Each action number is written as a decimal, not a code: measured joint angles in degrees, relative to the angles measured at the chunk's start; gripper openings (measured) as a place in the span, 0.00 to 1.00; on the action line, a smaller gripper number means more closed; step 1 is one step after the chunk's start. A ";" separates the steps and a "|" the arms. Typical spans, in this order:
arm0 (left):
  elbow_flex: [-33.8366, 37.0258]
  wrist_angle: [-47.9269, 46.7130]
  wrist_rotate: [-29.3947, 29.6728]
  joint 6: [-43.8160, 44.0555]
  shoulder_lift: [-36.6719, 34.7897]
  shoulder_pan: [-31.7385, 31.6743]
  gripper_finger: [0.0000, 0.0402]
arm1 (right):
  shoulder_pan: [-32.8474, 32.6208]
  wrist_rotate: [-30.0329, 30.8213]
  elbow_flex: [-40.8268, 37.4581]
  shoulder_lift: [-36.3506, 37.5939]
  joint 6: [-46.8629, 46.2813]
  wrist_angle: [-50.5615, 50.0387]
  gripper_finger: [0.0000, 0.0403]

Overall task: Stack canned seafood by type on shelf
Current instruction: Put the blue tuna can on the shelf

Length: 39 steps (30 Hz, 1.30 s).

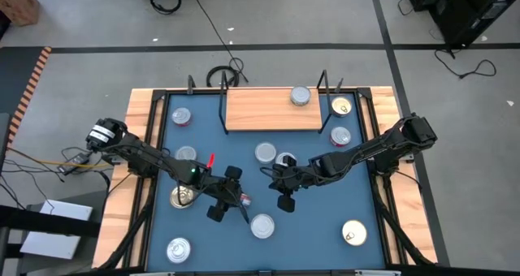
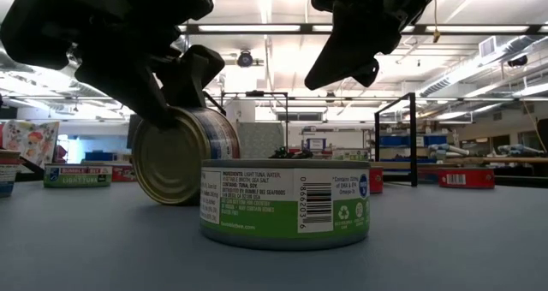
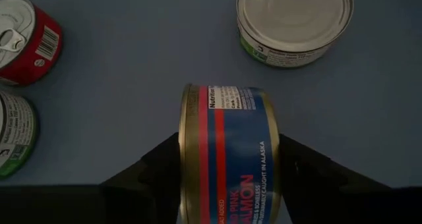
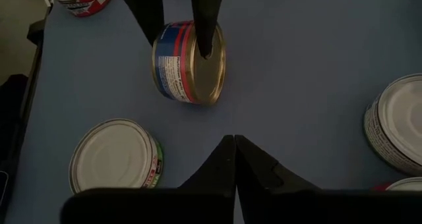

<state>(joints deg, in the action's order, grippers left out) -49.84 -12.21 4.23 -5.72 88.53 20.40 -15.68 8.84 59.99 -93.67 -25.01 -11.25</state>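
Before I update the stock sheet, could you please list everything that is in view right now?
Shelf: one, light wood with black wire ends, far edge of table.
Shelf tin: one, silver lid, right part of the shelf board.
Silver-lidded tins: seven, lying flat, scattered over the table.
Gold-lidded tins: three, lying flat: near right, near left, and by the shelf's right end.
Salmon tin: one, blue and red label, gold lid, on its edge at mid-table.
Table: one, blue top, wooden rim.
Cables: black, on the floor beyond the table.
Left hand: fingers clamped on the salmon tin's two flat faces.
Right hand: shut, empty, above mid-table.
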 joint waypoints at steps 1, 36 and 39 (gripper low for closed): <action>0.00 0.00 0.06 -0.04 0.00 0.00 0.52 | 0.00 0.00 0.00 0.00 0.10 -0.02 0.03; -12.26 -7.78 39.43 -20.74 0.13 -22.20 0.51 | -2.73 7.23 -0.02 0.11 -0.80 -2.05 0.07; -12.24 -5.52 39.34 -23.12 1.96 -24.80 0.51 | -2.73 7.27 -0.01 0.11 -0.80 -2.09 0.07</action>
<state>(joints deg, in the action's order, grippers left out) -62.08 -17.73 43.58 -28.84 90.50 -4.40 -18.41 16.11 59.98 -93.56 -25.80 -13.34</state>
